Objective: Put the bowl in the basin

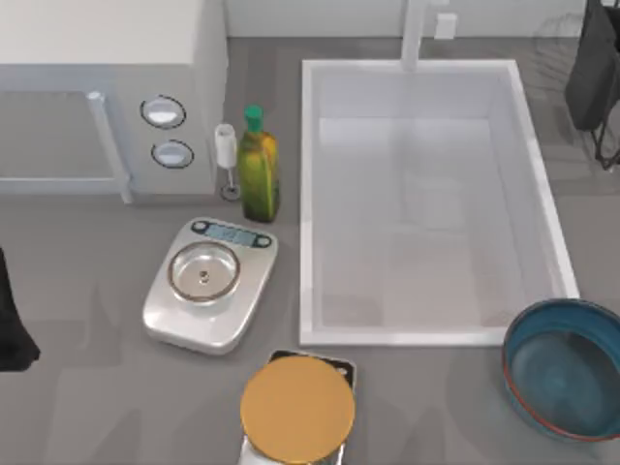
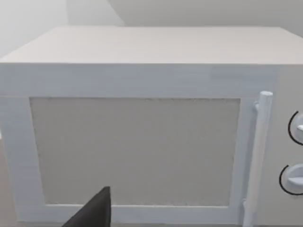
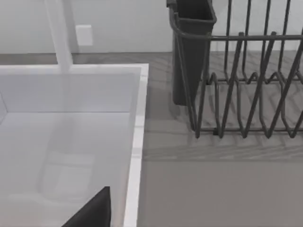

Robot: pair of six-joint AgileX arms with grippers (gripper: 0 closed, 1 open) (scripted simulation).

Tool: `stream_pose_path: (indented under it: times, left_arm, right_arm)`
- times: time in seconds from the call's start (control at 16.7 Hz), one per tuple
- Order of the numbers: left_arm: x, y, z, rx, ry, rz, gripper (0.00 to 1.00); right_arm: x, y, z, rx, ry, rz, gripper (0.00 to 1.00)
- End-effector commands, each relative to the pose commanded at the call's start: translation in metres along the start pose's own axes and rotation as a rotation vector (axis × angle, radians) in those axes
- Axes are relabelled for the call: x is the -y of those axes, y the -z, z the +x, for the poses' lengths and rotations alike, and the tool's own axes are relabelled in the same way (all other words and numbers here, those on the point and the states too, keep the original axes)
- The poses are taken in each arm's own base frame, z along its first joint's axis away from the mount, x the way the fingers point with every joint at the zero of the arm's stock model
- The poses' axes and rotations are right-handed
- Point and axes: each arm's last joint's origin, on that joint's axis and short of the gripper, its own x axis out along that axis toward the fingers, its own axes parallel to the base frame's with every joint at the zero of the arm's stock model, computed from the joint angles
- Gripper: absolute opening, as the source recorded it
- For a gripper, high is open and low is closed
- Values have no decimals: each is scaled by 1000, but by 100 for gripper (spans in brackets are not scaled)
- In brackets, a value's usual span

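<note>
Top view, basin (image 1: 426, 208): white, rectangular, pale grey bottom.
Top view, bowl (image 1: 565, 366): deep, teal-blue, reddish rim line; upright on table, near right corner, just beside basin's rim.
Top view, scale pan (image 1: 203, 272): steel.
Left wrist view: white appliance (image 2: 137, 123) close ahead; jaws cannot tell.
Right wrist view: basin, dark rack (image 3: 246, 85) beside; jaws cannot tell.

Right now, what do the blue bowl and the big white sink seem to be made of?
The bowl looks like glazed ceramic: glossy teal, thin reddish-brown rim line. The basin looks like white enamel or moulded plastic: thick smooth rim, faintly reflective pale bottom. Neither is certain.
</note>
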Motion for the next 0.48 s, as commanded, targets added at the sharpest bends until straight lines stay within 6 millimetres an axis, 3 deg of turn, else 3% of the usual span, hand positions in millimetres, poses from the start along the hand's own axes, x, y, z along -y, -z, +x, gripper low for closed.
stream_pose_path:
  times: [0.18,0.48]
  left_arm:
    - [0,0,0,0,0,0,100]
    - [0,0,0,0,0,0,100]
  right_arm:
    - [-4,-20,12,-291,-8,16,100]
    - [-14,-42,53,-838,7,22,100]
